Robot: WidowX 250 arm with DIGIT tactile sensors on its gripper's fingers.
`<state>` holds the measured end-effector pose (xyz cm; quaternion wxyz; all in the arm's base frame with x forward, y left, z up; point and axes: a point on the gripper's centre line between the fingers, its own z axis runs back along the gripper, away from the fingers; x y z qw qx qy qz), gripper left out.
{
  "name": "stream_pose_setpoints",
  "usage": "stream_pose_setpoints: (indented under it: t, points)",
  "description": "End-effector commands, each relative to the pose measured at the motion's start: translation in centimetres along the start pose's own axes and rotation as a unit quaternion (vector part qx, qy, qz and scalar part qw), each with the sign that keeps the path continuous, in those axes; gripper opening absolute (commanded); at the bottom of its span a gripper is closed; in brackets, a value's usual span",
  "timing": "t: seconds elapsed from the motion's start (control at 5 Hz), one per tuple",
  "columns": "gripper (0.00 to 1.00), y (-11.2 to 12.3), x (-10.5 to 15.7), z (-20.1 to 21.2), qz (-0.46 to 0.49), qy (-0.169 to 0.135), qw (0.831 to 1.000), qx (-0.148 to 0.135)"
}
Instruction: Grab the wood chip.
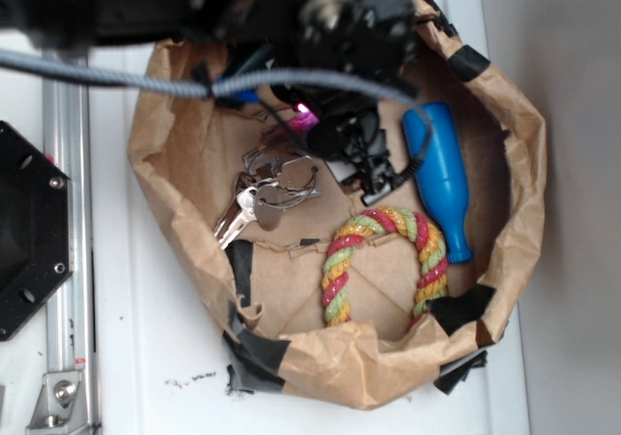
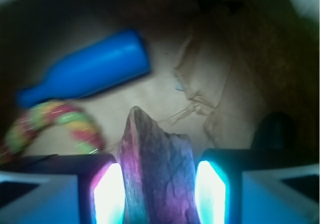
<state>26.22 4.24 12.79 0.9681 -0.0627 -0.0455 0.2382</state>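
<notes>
In the wrist view the wood chip stands upright between my two glowing pads, a dark streaky sliver with a pointed top, tinted purple by the light. My gripper is shut on it, and both pads touch its sides. From the exterior view the gripper hangs low inside the brown paper nest, right of the keys. There the chip is hidden behind the black gripper body.
A silver bunch of keys lies left of the gripper. A blue bottle lies at the right. A coloured rope ring sits in front. A dark rounded object shows at the wrist view's right. Crumpled paper walls surround everything.
</notes>
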Motion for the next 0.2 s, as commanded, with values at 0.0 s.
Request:
stream_pose_setpoints:
  t: [0.0]
  points:
    - [0.0, -1.93, 0.57, 7.58, -0.041, -0.032, 0.999, -0.002]
